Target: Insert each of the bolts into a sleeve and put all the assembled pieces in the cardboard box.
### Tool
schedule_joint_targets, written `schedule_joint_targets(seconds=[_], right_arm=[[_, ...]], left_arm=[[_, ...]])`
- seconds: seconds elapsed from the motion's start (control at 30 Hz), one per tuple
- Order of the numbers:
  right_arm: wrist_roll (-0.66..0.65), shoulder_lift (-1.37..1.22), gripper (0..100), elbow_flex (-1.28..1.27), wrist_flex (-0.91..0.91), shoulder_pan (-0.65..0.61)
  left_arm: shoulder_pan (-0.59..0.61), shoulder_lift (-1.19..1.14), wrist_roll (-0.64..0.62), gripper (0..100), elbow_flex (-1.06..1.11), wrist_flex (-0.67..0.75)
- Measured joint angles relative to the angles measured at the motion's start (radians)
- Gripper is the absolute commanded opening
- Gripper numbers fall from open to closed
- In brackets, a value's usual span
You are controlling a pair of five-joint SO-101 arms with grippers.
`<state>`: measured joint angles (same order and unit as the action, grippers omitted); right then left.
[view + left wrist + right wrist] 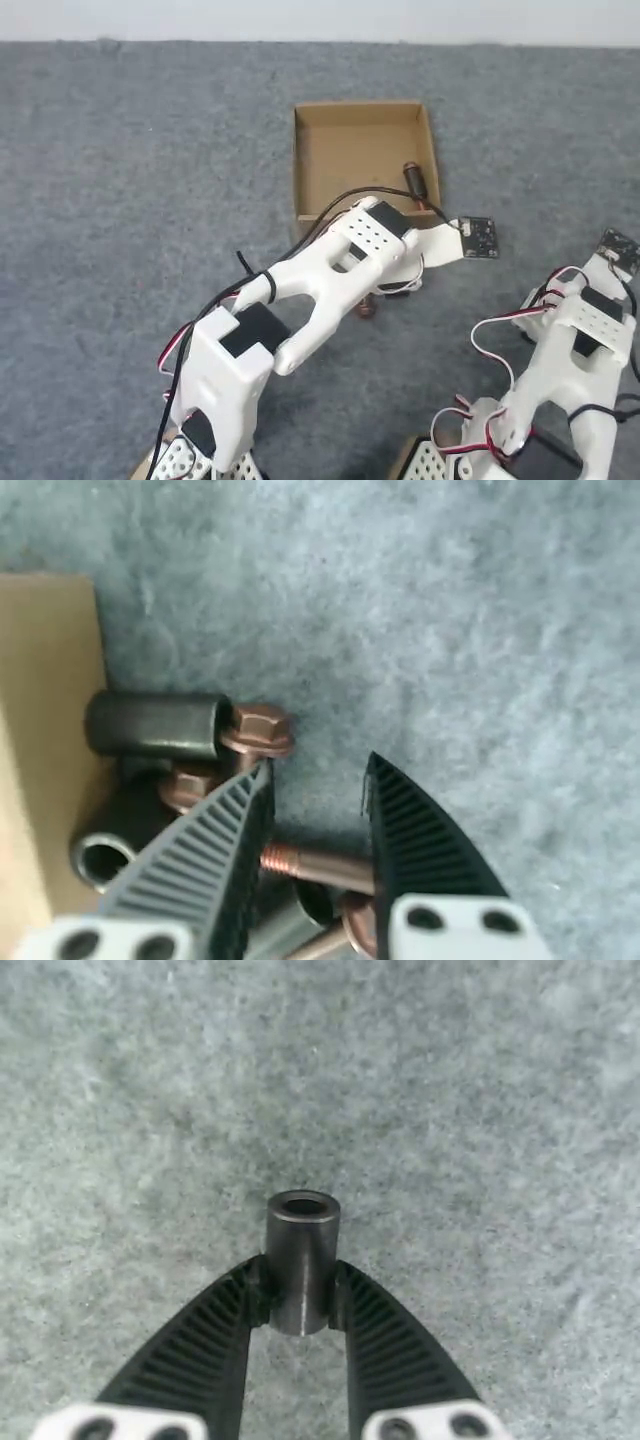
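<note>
Two white arms stand over a grey carpet (120, 200). The left arm (300, 290) stretches toward the cardboard box (350, 160), and the right arm (575, 350) stands off to the side, well apart from the box. An assembled piece (414, 183) lies at the box's right wall; whether it is inside or on the rim cannot be told. The left gripper (318, 770) hangs low over a cluster of parts just beside the cardboard, its jaws spread. A loose bolt (315, 865) crosses the gap between them, its threaded end at one finger. Near it lies an empty sleeve (155, 725), touching the cardboard edge, with another close by. The right gripper (300, 1275) pinches an upright sleeve (302, 1245) by its lower part above bare carpet, open end up.
</note>
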<state>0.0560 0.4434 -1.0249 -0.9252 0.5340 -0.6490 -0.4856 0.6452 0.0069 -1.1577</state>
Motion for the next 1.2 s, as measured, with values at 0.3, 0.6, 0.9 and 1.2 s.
schedule_joint_targets(seconds=[0.3, 0.6, 0.9, 1.2], right_arm=[[-0.002, 0.0, 0.7, -0.012, 0.026, -0.021], [-0.002, 0.0, 0.7, -0.012, 0.032, -0.021], [-0.002, 0.0, 0.7, -0.012, 0.032, -0.021], [-0.002, 0.0, 0.7, -0.012, 0.032, -0.021]], left_arm=[[0.026, 0.002, 0.0, 14, -0.003, 0.029], [0.063, 0.002, 0.002, 14, -0.005, 0.071], [0.08, -0.018, 0.0, 14, -0.018, 0.106], [0.081, -0.08, 0.005, 9, -0.12, 0.052]])
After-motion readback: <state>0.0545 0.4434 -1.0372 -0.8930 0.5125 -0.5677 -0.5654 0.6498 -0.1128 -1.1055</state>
